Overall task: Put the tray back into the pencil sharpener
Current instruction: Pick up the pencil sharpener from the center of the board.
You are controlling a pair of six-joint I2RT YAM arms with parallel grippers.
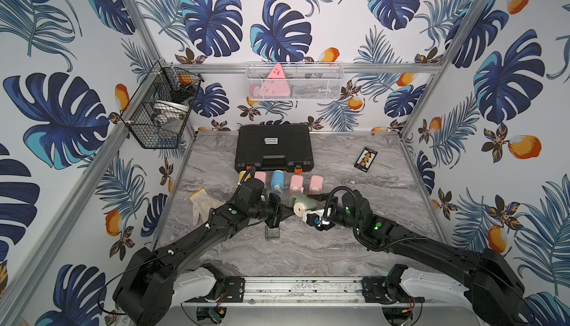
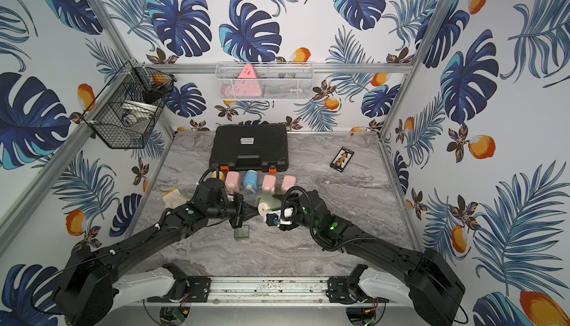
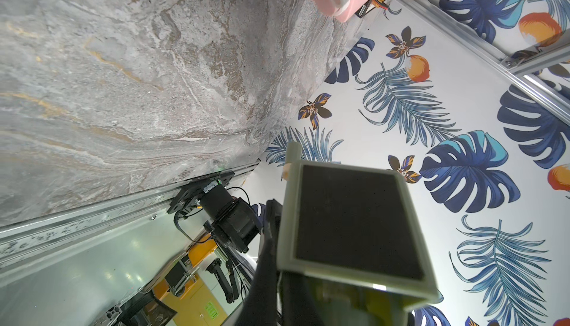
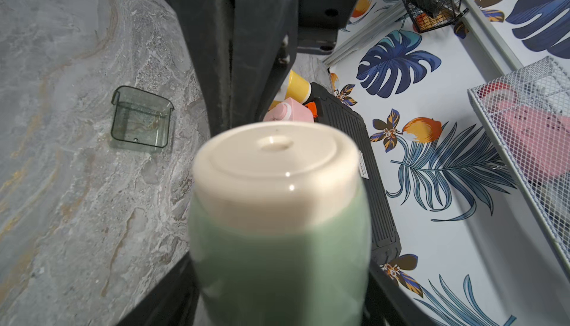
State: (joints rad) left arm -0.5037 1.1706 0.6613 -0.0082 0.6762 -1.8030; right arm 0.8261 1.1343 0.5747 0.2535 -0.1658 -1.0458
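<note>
1. R gripper (image 4: 279, 272) straddles the green pencil sharpener (image 4: 277, 161), jaws either side of its body. Whether they bear on it can't be told.
2. L gripper (image 1: 288, 212), jaws pressed shut, sits at the sharpener's cream end. It may be pinching an edge there, but that's hidden.
3. The clear tray (image 1: 272, 233) lies alone, open side up, on the marble table (image 1: 339, 247). It is just robot-side of the L gripper, apart from the sharpener, and not yet picked up.
4. Risks: both grippers are busy, so one must let go to fetch the tray, and a weak hold could let the sharpener twist or drop. Slick tray walls may slip, or jam if offered skew to the slot. L wrist could knock the spare sharpeners (image 1: 297, 184) just behind.
5. Count: 1 tray, 1 green sharpener, 5 spares (3 pink, 1 blue, 1 yellow), 1 black case (image 1: 273, 145), 1 glove (image 1: 202, 204), 1 black wire basket (image 1: 154, 117), 1 white wire basket (image 1: 324, 87).
</note>
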